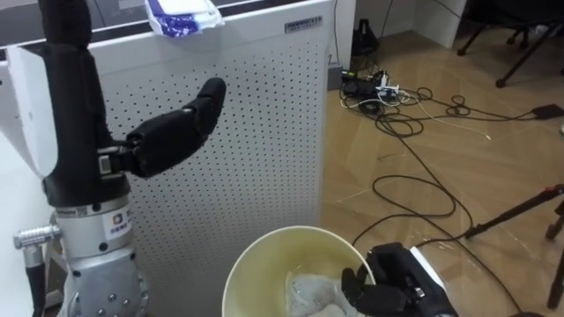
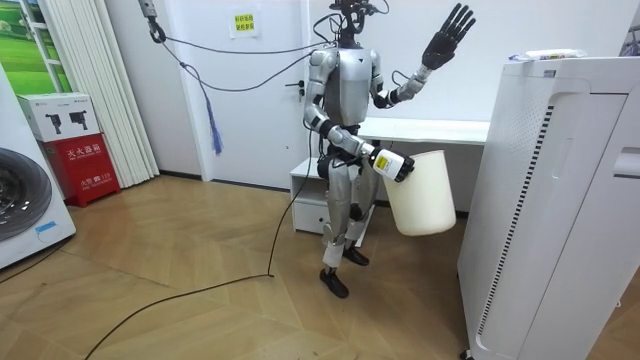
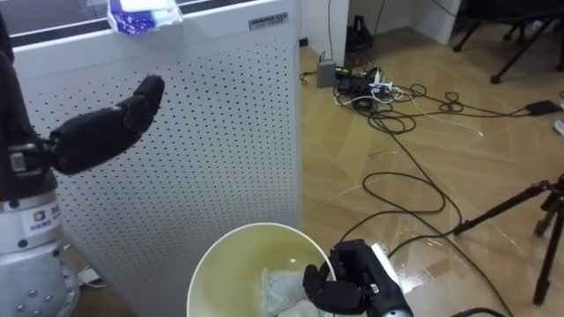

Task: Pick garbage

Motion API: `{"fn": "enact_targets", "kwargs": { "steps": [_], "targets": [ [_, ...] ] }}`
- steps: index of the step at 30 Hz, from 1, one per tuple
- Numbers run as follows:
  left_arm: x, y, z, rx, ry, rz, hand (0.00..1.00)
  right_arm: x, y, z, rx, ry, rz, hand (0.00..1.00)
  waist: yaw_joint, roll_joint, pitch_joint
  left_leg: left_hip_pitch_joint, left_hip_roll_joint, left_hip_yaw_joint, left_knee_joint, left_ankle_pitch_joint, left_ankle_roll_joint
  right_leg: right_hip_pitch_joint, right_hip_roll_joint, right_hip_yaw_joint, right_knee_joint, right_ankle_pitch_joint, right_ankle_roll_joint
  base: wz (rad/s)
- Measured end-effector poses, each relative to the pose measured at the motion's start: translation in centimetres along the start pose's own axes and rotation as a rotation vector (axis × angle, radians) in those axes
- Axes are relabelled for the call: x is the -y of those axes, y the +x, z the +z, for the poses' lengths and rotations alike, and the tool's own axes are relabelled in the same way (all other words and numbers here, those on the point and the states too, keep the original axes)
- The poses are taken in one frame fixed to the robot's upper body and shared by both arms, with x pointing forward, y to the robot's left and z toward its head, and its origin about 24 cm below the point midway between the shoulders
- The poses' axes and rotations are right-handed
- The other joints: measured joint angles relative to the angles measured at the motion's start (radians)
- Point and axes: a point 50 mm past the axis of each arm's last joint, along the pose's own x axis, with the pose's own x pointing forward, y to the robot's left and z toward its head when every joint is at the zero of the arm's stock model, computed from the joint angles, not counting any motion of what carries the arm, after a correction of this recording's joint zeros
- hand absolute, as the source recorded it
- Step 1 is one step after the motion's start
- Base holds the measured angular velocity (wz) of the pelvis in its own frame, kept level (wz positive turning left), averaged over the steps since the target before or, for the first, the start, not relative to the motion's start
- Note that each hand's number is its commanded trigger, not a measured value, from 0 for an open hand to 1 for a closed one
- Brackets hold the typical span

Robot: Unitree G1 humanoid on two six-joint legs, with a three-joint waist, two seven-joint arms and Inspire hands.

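A blue and white wrapper (image 1: pixel 181 16) lies on top of the tall white perforated cabinet (image 1: pixel 256 132) in front of me. My left hand (image 1: pixel 176 132) is raised before the cabinet's face, left of the wrapper and apart from it, fingers straight and open; the room view has it (image 2: pixel 447 35) held high with spread fingers. My right hand (image 1: pixel 388 295) is curled over the rim of a cream bin (image 1: pixel 256 251), carried low at my right side (image 2: pixel 420 190). Crumpled white paper (image 1: pixel 313 295) lies inside the bin.
Dark cables and a power strip (image 1: pixel 370 88) sprawl over the wooden floor to the right of the cabinet. A tripod leg (image 1: pixel 520 211) crosses the floor at far right. Behind me stand a white desk (image 2: pixel 430 130) and, at the room view's left, a washing machine (image 2: pixel 25 200).
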Motion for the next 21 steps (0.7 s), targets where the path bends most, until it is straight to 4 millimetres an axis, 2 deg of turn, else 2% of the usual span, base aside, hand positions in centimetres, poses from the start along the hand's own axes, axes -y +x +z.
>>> {"fn": "enact_targets", "kwargs": {
  "steps": [4,7,9,12,14,18,21],
  "targets": [
    [0.3,1.2,-0.2,0.031,0.016,-0.032,0.00,0.4,-0.1,-0.1,-0.005,-0.022,0.018,1.00,0.000,0.005,0.0023,0.003,0.000,0.003,0.000,0.000,0.000,0.004,0.000,0.008,-0.003,0.001,0.001,-0.01],
    [0.0,2.7,-0.3,0.067,0.064,-0.068,0.00,0.8,-0.2,-0.2,-0.022,-0.037,0.019,1.00,-0.001,0.019,0.0081,-0.001,0.000,0.004,0.000,0.000,0.000,-0.003,0.007,0.019,-0.004,0.001,0.001,-0.06],
    [0.0,3.9,-0.4,0.088,0.083,-0.084,0.00,0.9,-0.2,-0.5,-0.057,-0.041,0.017,1.00,0.000,0.037,0.0074,-0.008,0.000,0.007,0.000,0.000,0.000,-0.009,0.007,0.021,-0.003,0.001,0.001,-0.02],
    [0.2,4.8,-0.8,0.086,0.108,-0.105,0.00,1.1,-0.2,-0.7,-0.079,-0.052,0.017,1.00,-0.004,0.059,0.0065,-0.009,-0.001,0.007,0.001,0.000,0.000,-0.011,0.007,0.023,-0.003,0.001,0.001,-0.02],
    [0.6,5.8,-1.3,0.073,0.132,-0.119,0.00,1.3,-0.2,-0.8,-0.096,-0.065,0.023,1.00,-0.003,0.074,0.0022,-0.012,-0.001,0.011,0.000,0.000,0.000,-0.017,0.007,0.024,0.000,0.001,0.001,-0.04],
    [0.3,7.6,-2.9,0.032,0.228,-0.156,0.00,1.4,-0.3,-0.9,-0.112,-0.092,0.046,1.00,-0.012,0.078,0.0008,-0.013,0.002,0.017,-0.001,0.000,0.000,-0.017,0.006,0.026,-0.001,0.001,0.001,-0.01],
    [0.2,8.1,-3.3,0.003,0.259,-0.181,0.00,1.7,-0.4,-1.0,-0.126,-0.119,0.054,1.00,-0.015,0.078,0.0008,-0.015,0.001,0.027,-0.001,0.000,0.000,-0.017,0.005,0.025,-0.002,0.001,0.001,0.00]
  ]
}}
